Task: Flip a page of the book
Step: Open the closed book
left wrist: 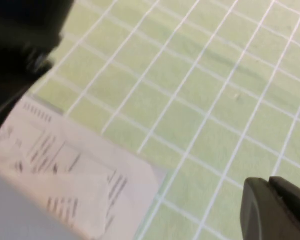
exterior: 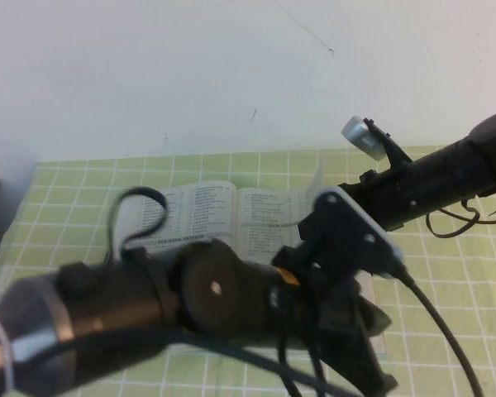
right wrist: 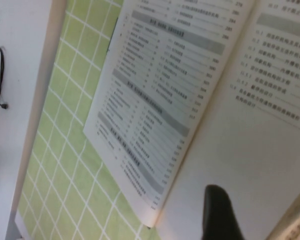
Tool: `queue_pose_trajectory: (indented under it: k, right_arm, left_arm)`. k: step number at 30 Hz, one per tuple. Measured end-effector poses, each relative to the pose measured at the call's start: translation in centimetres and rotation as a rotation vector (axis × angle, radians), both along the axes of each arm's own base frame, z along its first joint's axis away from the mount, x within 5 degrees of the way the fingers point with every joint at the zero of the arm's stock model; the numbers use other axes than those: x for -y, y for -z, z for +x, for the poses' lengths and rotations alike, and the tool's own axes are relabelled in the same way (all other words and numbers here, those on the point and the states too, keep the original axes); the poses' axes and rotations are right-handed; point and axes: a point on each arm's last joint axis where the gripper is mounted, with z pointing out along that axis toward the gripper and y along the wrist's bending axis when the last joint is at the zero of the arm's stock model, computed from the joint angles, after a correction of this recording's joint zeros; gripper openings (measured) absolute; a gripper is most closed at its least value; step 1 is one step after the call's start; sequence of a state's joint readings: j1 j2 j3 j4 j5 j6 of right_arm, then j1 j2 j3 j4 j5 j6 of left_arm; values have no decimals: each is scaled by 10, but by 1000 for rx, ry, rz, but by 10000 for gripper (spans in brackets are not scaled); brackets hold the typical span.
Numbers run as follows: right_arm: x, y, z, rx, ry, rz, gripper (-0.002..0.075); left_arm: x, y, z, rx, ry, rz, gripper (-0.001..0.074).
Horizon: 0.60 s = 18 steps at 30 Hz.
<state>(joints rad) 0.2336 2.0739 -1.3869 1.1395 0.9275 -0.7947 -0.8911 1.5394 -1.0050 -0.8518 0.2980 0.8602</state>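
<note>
Left claw (exterior: 372, 347) hangs nearest, over the book's (exterior: 198, 215) near right corner, state cannot tell; the book lies open on the counter (exterior: 446, 273). Beyond, right claw (exterior: 376, 145) spread apart. The page (exterior: 302, 203), thin and floppy, tears easily: pinch its lifted edge

Green grid mat (exterior: 446, 248), white wall (exterior: 190, 66)

You have a white worktop (exterior: 190, 74) with a light green mat (exterior: 446, 273) ruled in a white grid. The open book (exterior: 223, 211) lies flat on that mat, well inside its edges.
</note>
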Motion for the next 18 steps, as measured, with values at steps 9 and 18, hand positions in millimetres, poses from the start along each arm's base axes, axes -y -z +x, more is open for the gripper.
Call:
queue_pose_trajectory:
  k: [9, 18]
  right_arm:
    - [1, 2, -2, 3, -24, -24, 372]
    - [6, 23, -1, -13, -50, -129, 372]
  left_arm:
    - [28, 42, 4, 45, -52, 55, -4]
    - [30, 51, 5, 24, -57, 73, -4]
